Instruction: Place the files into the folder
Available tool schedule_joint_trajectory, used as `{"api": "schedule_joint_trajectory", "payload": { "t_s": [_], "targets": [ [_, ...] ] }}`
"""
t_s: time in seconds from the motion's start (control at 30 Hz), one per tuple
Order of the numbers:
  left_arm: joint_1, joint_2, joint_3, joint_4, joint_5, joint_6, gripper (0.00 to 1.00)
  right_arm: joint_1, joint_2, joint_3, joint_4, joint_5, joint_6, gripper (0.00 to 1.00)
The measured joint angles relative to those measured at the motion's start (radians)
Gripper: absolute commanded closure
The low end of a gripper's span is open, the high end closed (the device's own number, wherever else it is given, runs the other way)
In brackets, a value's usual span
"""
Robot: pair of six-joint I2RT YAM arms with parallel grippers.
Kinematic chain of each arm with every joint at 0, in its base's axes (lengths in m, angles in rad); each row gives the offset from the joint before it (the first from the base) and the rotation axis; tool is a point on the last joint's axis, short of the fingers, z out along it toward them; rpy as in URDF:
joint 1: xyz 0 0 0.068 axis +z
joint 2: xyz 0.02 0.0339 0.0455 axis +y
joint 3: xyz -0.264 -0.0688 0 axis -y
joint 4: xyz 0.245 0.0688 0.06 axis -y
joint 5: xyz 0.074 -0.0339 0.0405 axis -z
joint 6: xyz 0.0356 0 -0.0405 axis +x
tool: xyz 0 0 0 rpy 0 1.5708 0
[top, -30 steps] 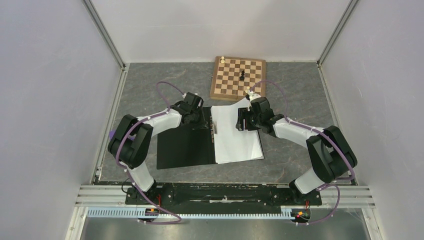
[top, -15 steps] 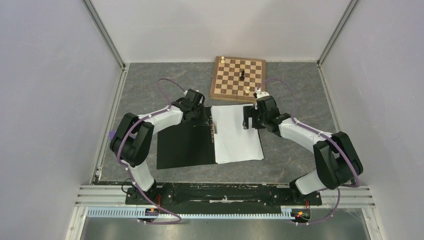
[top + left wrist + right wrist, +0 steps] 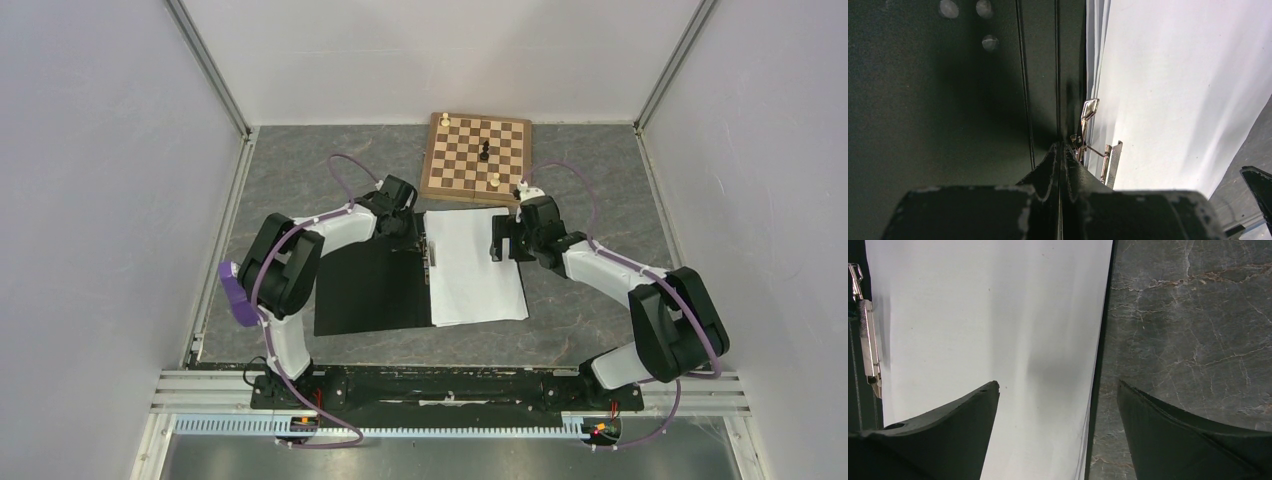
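The folder (image 3: 370, 290) lies open and flat on the grey marbled table (image 3: 300, 180), in the middle between the 2 arms, black inner face up. Its left half is bare black. The right half is covered by the files (image 3: 470, 270), a squared stack of white sheets whose top face looks blank in every view, with only soft shadows and a faint ripple. In the left wrist view several sheet edges show layered along the spine side (image 3: 1097, 30).

A bright metal spine clip (image 3: 431, 255) runs along the fold, just beside the left edge of the paper, and its lever stands up slightly in the left wrist view (image 3: 1098, 150). 3 round rivets (image 3: 968, 15) mark the black cover.

The left gripper (image 3: 408, 228) has its fingers pressed together with nothing between them. Its tip is over the black spine strip at the far end of the folder, close beside the clip; whether it touches the cover I cannot tell.

The right gripper (image 3: 500, 240) is spread wide and holds nothing. It hangs over the far right corner of the stack, 1 finger above the paper and the other above the table. The paper's right edge, with a thin black line of cover beside it, runs between them (image 3: 1058, 384).

A wooden chessboard (image 3: 475, 155) with 3 pieces sits at the far side, apart from the folder.
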Motion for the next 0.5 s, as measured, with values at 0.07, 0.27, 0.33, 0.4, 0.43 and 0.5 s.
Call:
{"api": "schedule_joint_trajectory", "payload": {
  "t_s": [0.07, 0.27, 0.33, 0.4, 0.43, 0.5],
  "targets": [
    [-0.003, 0.005, 0.006, -0.003, 0.0, 0.002, 0.98, -0.005, -0.002, -0.012, 0.01, -0.006, 0.001, 0.1],
    [-0.006, 0.013, 0.016, -0.007, 0.0, 0.007, 0.98, -0.01, -0.002, -0.056, 0.039, -0.02, 0.009, 0.1],
    [-0.008, 0.015, 0.019, -0.007, 0.0, 0.007, 0.98, -0.01, -0.002, -0.065, 0.048, -0.035, 0.012, 0.1],
    [-0.008, 0.016, 0.019, -0.007, 0.0, 0.008, 0.98, -0.01, -0.002, -0.071, 0.057, -0.048, 0.02, 0.1],
    [-0.008, 0.016, 0.019, -0.007, 0.001, 0.008, 0.98, -0.01, -0.002, -0.073, 0.062, -0.055, 0.021, 0.1],
    [-0.009, 0.016, 0.019, -0.007, 0.0, 0.008, 0.98, -0.01, -0.002, -0.077, 0.075, -0.067, 0.027, 0.1]
  ]
}}
